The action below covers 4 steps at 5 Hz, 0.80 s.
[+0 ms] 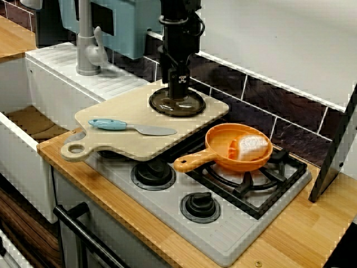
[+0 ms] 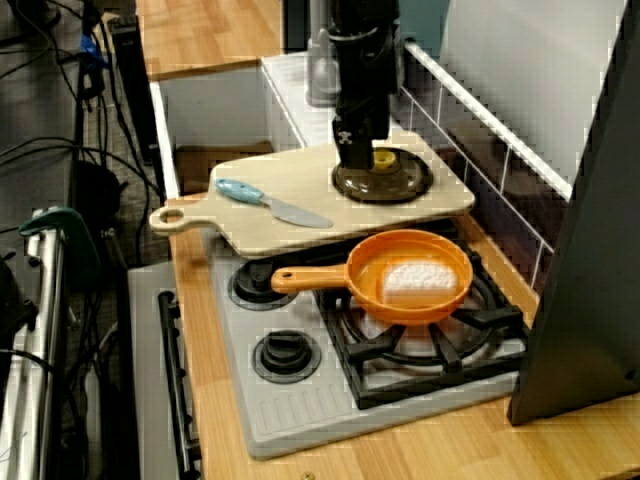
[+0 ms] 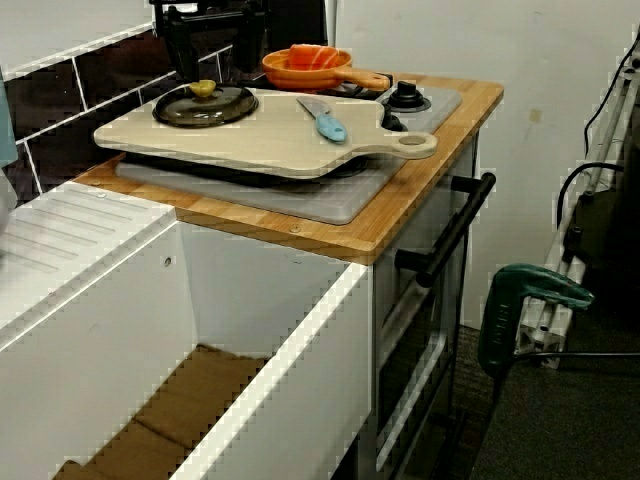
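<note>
End effector (image 1: 178, 92), black and carried on an upright arm, standing low over a dark glass lid (image 1: 167, 106). In the view facing the tiled wall its tip covers the centre of the lid. In the view from the stove end the lid's yellow knob (image 2: 383, 158) shows just beside the tip, on the wall side. Whether the fingers are spread or closed, and whether they touch the knob, cannot be told from any view.

The lid lies flat on the far corner of a pale wooden cutting board (image 1: 128, 111), close to the dark tiles (image 1: 262, 97). The board rests across the sink-side half of a grey toy hob (image 1: 223, 234), with its looped handle reaching past the hob's front edge. A knife (image 1: 131, 127) with a light blue handle and grey blade lies flat on the board, well apart from the lid.

An orange frying pan (image 1: 192, 162) sits on the black burner grate (image 1: 262, 184) just beside the board and holds a white block (image 1: 252, 147). Two round control dials (image 1: 199, 205) sit on the hob in front. The hob lies on a wooden desk (image 1: 301, 234). A white sink (image 1: 56, 89) with a grey faucet (image 1: 86, 44) adjoins the desk on the board's side.
</note>
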Motion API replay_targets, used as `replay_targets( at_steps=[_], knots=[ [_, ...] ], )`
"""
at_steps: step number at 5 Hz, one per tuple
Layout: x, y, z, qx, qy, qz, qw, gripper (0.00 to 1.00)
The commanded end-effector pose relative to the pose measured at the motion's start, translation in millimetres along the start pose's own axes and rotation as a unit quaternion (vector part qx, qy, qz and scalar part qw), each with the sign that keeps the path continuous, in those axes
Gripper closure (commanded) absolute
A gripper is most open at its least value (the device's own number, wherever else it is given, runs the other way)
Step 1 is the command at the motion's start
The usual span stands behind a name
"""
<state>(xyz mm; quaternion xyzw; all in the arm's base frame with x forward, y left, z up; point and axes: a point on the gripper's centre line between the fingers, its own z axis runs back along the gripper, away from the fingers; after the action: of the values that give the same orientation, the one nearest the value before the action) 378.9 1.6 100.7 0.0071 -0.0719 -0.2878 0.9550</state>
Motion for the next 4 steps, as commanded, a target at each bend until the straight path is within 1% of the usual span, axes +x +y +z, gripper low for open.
replay_targets(
  at_steps=[1,2,3,4],
  knots=[
    [17.2,10,20.5,0.017,-0.025,0.014,0.9994,0.0],
    [17.9,8,17.0,0.02,-0.024,0.02,0.9993,0.0],
    [17.7,8,10.1,0.036,-0.017,0.036,0.9985,0.0],
    [17.7,9,5.6,0.041,-0.013,0.042,0.9982,0.0]
  ],
)
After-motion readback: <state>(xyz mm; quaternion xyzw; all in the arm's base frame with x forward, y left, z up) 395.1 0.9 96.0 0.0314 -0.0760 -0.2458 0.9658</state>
